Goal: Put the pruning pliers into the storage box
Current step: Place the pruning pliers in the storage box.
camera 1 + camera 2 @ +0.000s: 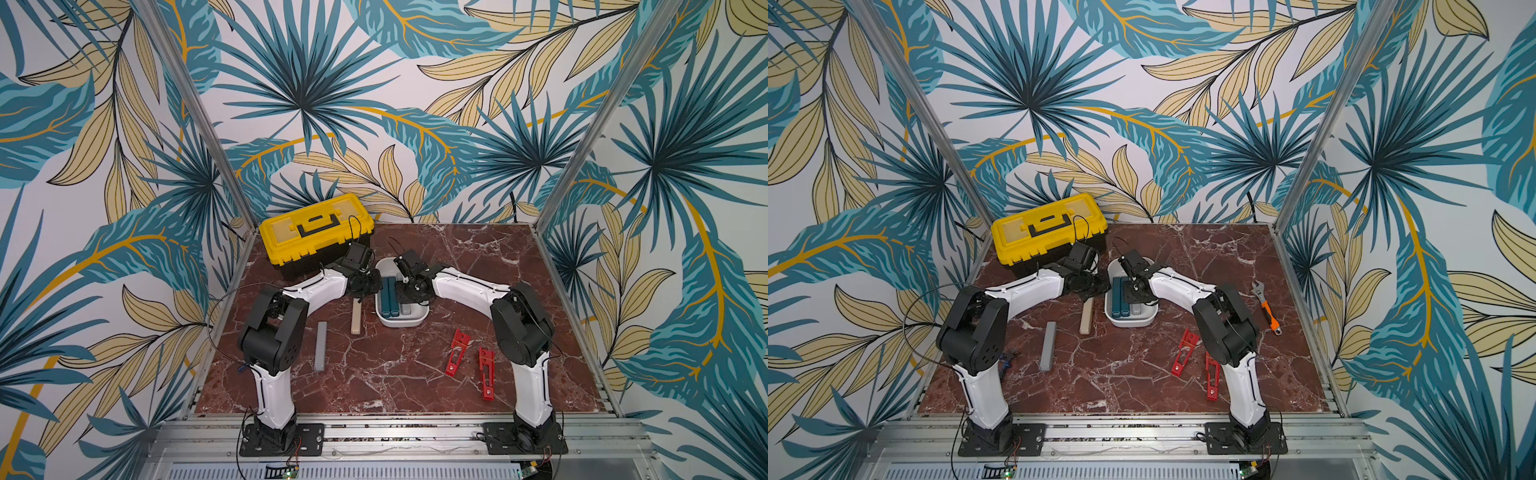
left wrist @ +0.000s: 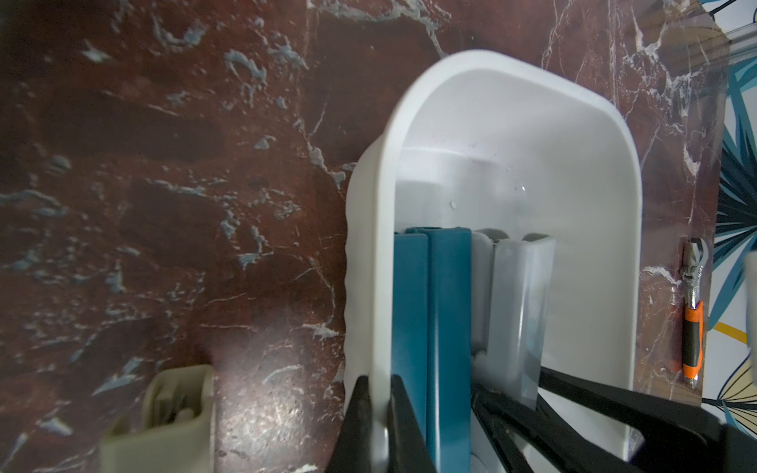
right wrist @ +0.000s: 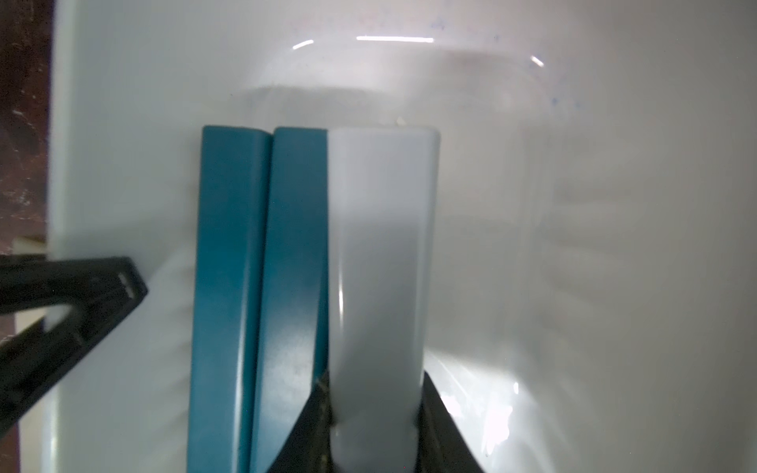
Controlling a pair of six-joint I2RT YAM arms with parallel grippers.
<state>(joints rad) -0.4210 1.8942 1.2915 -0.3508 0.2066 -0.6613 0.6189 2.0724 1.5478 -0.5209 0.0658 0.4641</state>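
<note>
In the storage box (image 2: 532,114), right tool (image 3: 375,409) tight around grey piece (image 3: 385,245); left tool (image 2: 379,393) tight on wall.

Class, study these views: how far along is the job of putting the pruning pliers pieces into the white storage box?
Done: two teal pieces lie in the storage box. In hand: the right hand is shut on a grey piece low inside the box, while the left hand pinches the box wall. Left: a second grey piece, the beige piece and two red pieces lie on the table.
</note>
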